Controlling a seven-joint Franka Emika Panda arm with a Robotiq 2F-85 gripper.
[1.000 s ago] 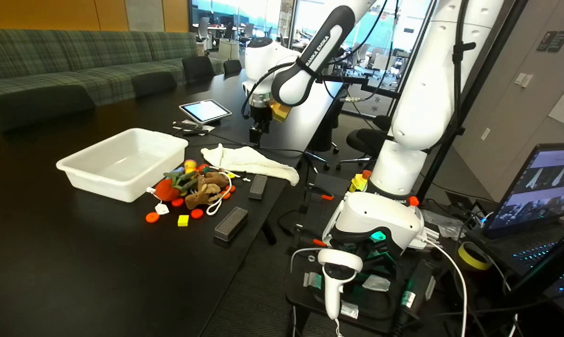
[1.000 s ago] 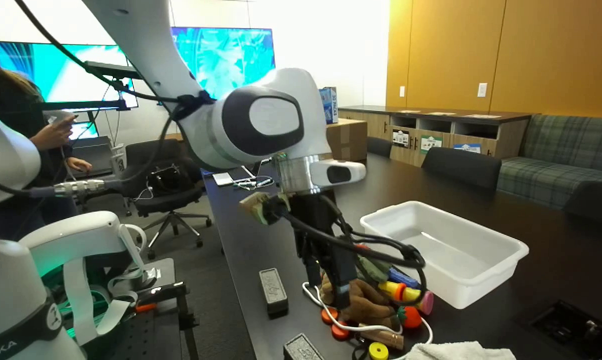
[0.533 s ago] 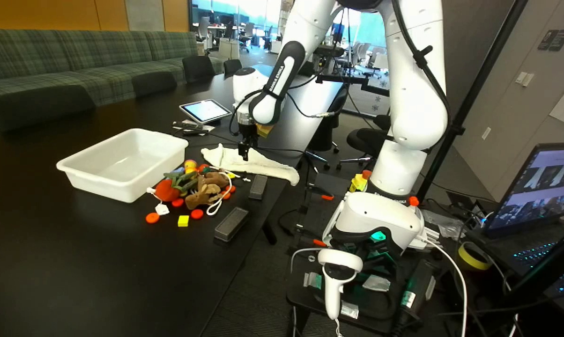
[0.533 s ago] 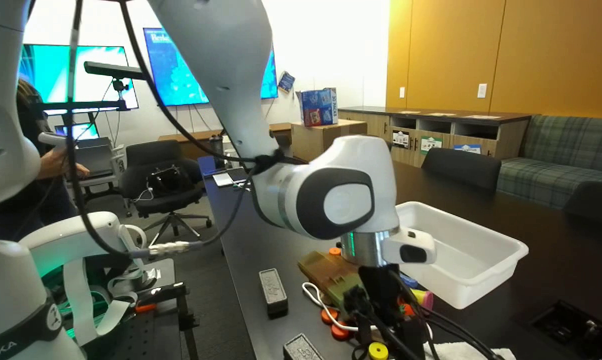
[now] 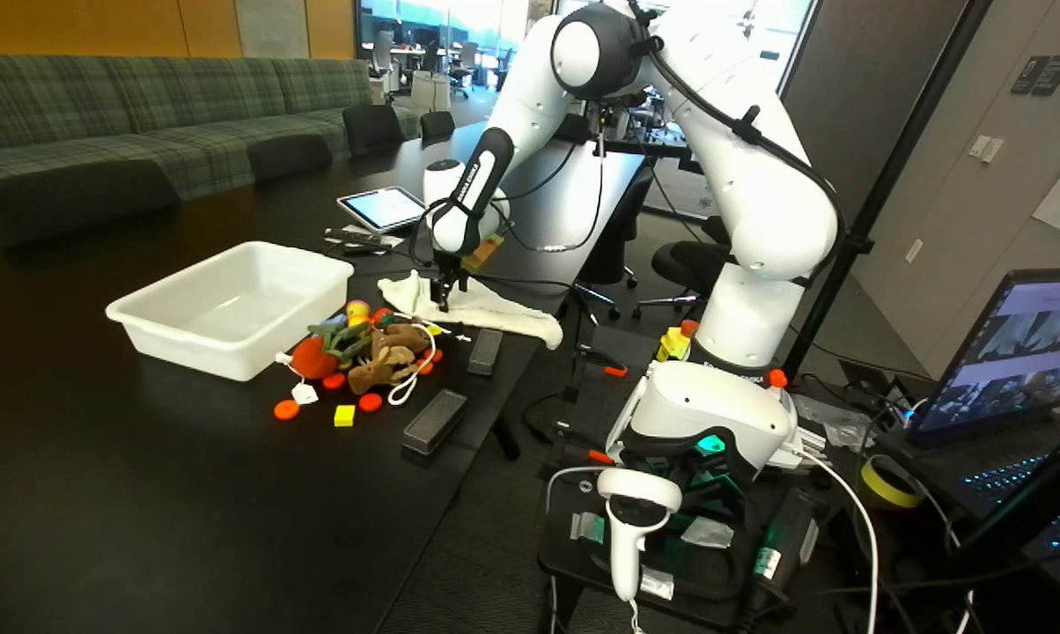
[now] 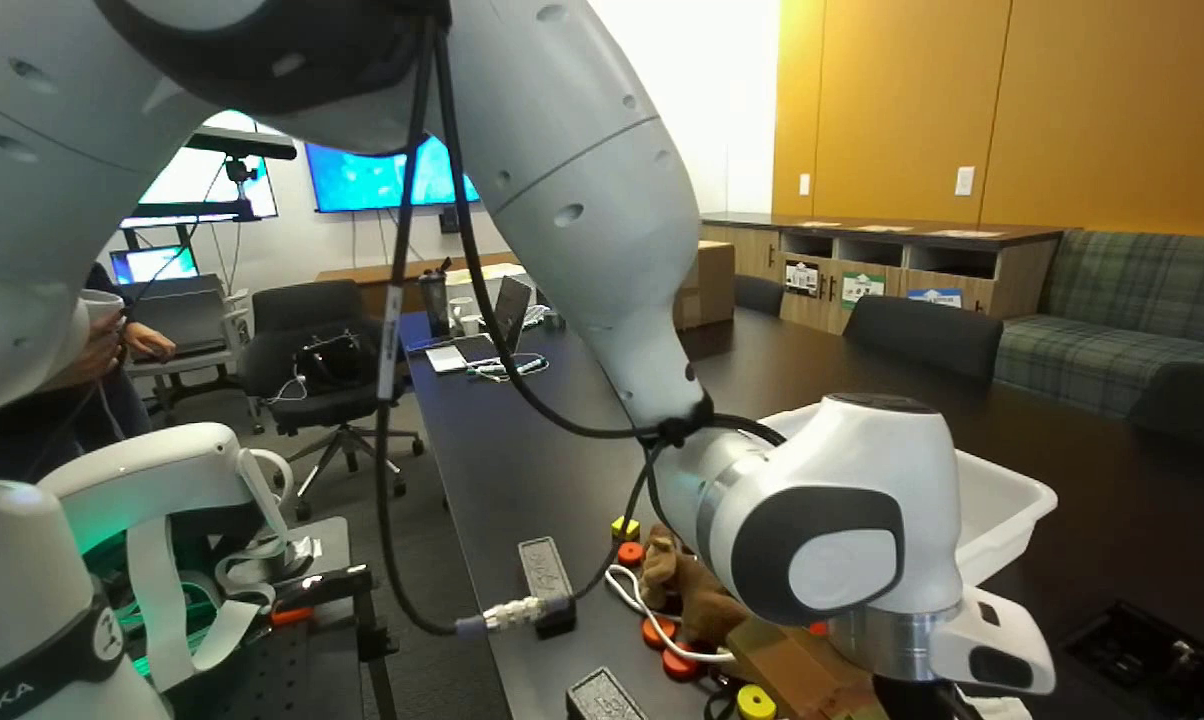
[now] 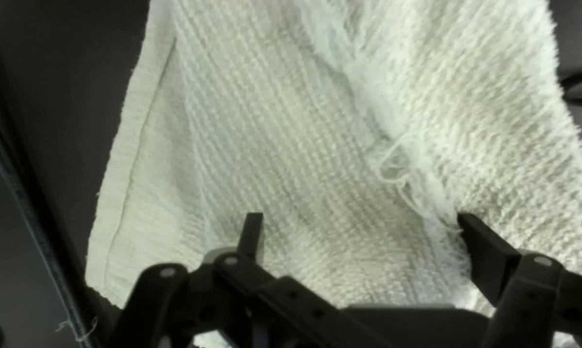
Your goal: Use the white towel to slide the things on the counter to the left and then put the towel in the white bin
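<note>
The white towel (image 5: 495,310) lies bunched on the dark table, its narrow end hanging over the edge in an exterior view. It fills much of the wrist view (image 7: 291,145). My gripper (image 7: 359,217) is open, its fingers wide apart over the towel with nothing between them but towel surface below. In an exterior view the fingertips (image 5: 445,304) are down at the towel; I cannot tell how firmly they touch. The white bin (image 5: 297,321) stands beside the toys. A pile of toys (image 5: 380,363) with a brown plush, an orange ball and small discs lies between bin and towel.
Two dark erasers (image 5: 435,423) (image 5: 486,352) lie near the table edge. A yellow block (image 5: 344,416) and an orange disc (image 5: 286,409) lie beside the pile. A black cable (image 7: 25,203) runs by the towel. A tablet (image 5: 386,210) and a remote (image 5: 354,238) lie beyond.
My arm has swung over and lowered, bringing the open gripper from above and beyond the towel down onto it. The towel, toys and bin have not moved.
</note>
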